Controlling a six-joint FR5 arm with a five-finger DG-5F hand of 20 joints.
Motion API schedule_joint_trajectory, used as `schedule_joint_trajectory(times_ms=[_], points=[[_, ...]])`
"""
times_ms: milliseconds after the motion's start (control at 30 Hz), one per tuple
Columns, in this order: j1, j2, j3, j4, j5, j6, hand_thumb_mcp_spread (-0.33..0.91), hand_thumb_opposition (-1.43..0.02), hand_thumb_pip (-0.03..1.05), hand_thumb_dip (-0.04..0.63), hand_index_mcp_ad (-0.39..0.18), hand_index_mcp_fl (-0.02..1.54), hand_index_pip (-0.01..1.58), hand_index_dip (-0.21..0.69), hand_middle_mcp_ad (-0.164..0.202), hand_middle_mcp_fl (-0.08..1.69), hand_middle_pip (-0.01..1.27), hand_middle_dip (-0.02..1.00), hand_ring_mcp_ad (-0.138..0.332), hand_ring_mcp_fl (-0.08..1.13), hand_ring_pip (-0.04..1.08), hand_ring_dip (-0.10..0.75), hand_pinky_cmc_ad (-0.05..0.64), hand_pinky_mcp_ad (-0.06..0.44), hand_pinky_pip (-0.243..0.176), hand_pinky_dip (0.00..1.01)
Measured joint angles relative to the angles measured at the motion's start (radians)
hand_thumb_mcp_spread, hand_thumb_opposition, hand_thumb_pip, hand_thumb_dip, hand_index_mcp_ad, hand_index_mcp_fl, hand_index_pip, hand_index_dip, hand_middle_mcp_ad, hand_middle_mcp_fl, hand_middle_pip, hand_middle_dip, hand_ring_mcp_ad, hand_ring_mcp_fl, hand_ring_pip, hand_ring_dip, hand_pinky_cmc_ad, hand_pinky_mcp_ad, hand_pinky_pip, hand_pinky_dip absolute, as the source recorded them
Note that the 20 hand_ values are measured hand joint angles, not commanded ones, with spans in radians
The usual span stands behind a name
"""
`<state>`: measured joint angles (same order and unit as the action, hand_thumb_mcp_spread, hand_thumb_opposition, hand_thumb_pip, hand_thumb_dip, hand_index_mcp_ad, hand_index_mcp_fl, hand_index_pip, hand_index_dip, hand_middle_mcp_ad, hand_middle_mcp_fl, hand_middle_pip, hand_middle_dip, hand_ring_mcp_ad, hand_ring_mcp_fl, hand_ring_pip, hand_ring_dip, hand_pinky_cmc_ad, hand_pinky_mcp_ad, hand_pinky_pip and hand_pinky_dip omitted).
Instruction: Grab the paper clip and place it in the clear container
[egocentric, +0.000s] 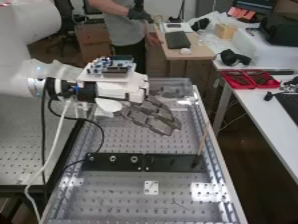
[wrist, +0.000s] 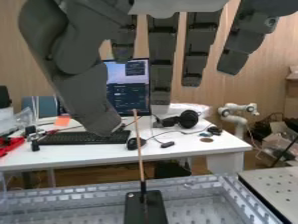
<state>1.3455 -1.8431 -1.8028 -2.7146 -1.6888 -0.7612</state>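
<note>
Fingers loosely straight and spread, the robot hand (egocentric: 151, 116) is open and holds nothing; beyond its fingertips, a thin stick (egocentric: 201, 142) rises from a black plate (egocentric: 167, 162).

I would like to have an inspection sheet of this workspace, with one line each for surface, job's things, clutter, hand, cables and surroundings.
Surface: many holes, raised edges; a black strip lies across it.
Job's things: paper clip and clear container cannot be told for certain.
Clutter: a thin stick stands nearly upright at the strip's right end in the high view.
Hand: open, above the surface, fingers loosely extended.
Cables: a white cable and a black cable hang from the arm.
Surroundings: a white table with keyboard, headphones and screen.
</note>
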Motion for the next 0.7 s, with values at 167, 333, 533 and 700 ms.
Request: schedule_joint_trajectory(times_ms=[167,333,533,700], points=[[-0.023,-0.029,0.014,0.012,-0.023,0.027,0.46,-0.80,0.72,0.300,-0.136,0.36,0.24,-0.150,0.072,0.45,0.30,0.54,0.113,0.31,0.10,0.300,0.307,0.262,0.033,0.19],[-0.040,-0.051,0.030,0.014,-0.046,0.039,0.46,-0.80,0.72,0.300,-0.133,0.39,0.45,-0.108,0.072,0.42,0.29,0.54,0.112,0.31,0.10,0.302,0.307,0.262,0.051,0.19],[-0.058,-0.078,0.045,0.021,-0.066,0.048,0.46,-0.82,0.72,0.300,-0.136,0.40,0.63,-0.101,0.072,0.42,0.27,0.54,0.115,0.35,0.10,0.305,0.307,0.265,0.082,0.20],[-0.072,-0.099,0.061,0.016,-0.083,0.053,0.46,-0.83,0.72,0.300,-0.133,0.36,0.75,-0.082,0.072,0.43,0.30,0.54,0.112,0.36,0.11,0.330,0.307,0.262,0.087,0.19]])
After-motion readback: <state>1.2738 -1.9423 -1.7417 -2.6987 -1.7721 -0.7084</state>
